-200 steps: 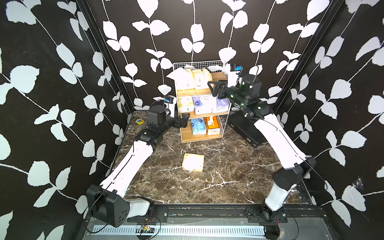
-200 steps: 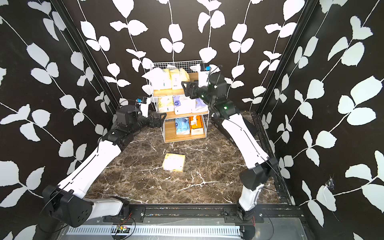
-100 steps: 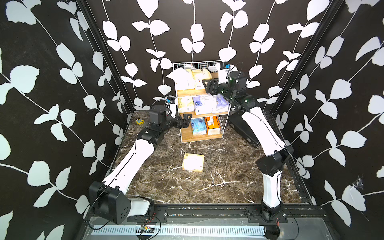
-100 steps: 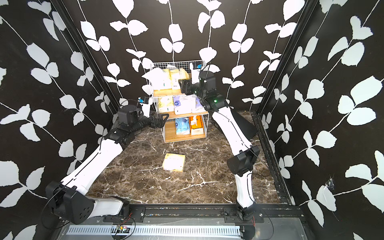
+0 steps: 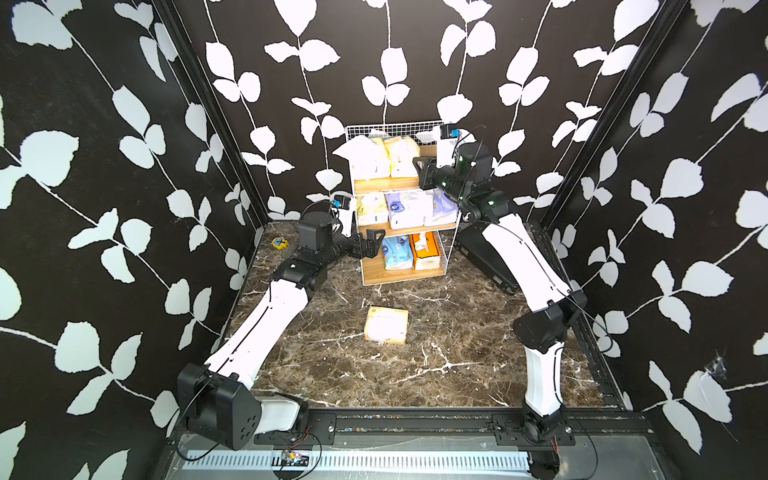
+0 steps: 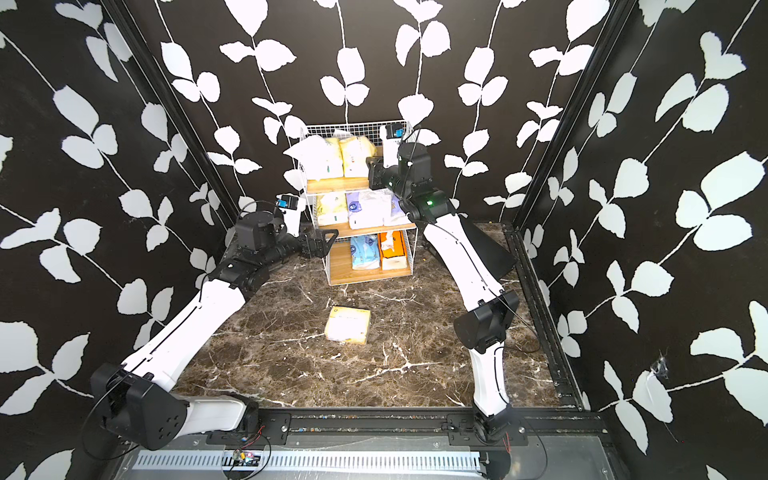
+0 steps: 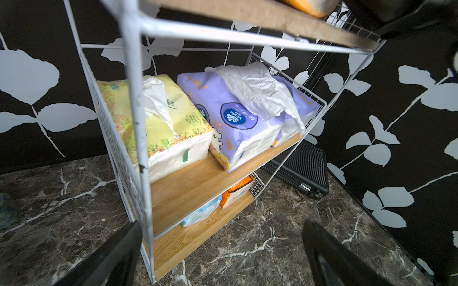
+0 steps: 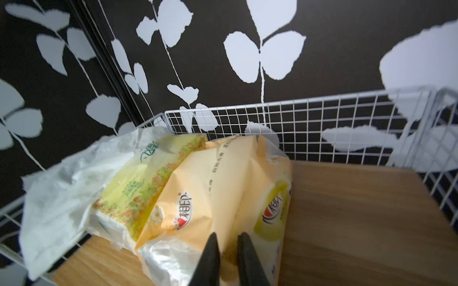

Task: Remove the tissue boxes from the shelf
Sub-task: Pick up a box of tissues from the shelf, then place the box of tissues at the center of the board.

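Note:
The shelf stands at the back of the table, a white wire rack with wooden boards. On its top board lie two pale yellow tissue boxes. My right gripper is shut on a fold of the nearer pack. The middle board holds a yellow pack and two lavender packs. A light blue pack and an orange box sit on the bottom board. Another yellow pack lies on the table. My left gripper is open and empty by the shelf's front left post.
A flat black case lies beside the shelf on its right. A small yellow and blue object lies in the back left corner. Leaf-patterned walls close in the marble table on three sides.
My right arm has swung left to the top board and its gripper has closed on the yellow pack. The left arm has barely moved.

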You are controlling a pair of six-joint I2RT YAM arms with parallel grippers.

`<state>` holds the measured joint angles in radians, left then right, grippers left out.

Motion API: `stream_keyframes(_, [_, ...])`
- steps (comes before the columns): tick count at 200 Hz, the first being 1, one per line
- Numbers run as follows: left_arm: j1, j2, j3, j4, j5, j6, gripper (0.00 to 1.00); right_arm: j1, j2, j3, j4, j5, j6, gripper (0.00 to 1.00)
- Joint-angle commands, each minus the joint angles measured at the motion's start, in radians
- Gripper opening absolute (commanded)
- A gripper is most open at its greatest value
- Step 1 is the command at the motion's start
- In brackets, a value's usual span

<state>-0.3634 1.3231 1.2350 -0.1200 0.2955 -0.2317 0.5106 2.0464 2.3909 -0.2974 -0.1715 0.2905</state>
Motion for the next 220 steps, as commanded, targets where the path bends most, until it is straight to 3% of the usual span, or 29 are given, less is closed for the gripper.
stream_keyframes(1, [0.006, -0.041, -0.018, 0.025, 0.002, 0.015, 0.99, 0.004, -0.069, -0.023, 0.037, 0.003, 0.001, 0.08])
stream_keyframes(20, [0.007, -0.042, -0.018, 0.026, 0.001, 0.02, 0.99, 0.004, -0.104, -0.044, 0.033, 0.026, 0.001, 0.0])
stream_keyframes(85, [0.015, -0.106, -0.072, 0.06, -0.065, 0.054, 0.99, 0.003, -0.307, -0.218, 0.067, 0.001, 0.023, 0.0])
stream_keyframes(120, [0.013, -0.145, -0.133, 0.109, -0.139, -0.06, 0.99, 0.003, -0.474, -0.389, 0.072, -0.042, 0.039, 0.0])
stream_keyframes(147, [0.003, -0.221, -0.185, 0.111, -0.146, -0.158, 0.99, 0.004, -0.653, -0.662, 0.144, -0.11, 0.045, 0.0])
stream_keyframes(185, [-0.024, -0.365, -0.247, 0.038, -0.183, -0.177, 0.99, 0.005, -0.897, -1.06, 0.194, -0.155, 0.014, 0.0])
stream_keyframes(220, [-0.167, -0.472, -0.361, 0.012, -0.352, -0.137, 0.99, 0.012, -1.043, -1.41, 0.27, -0.202, 0.039, 0.0])
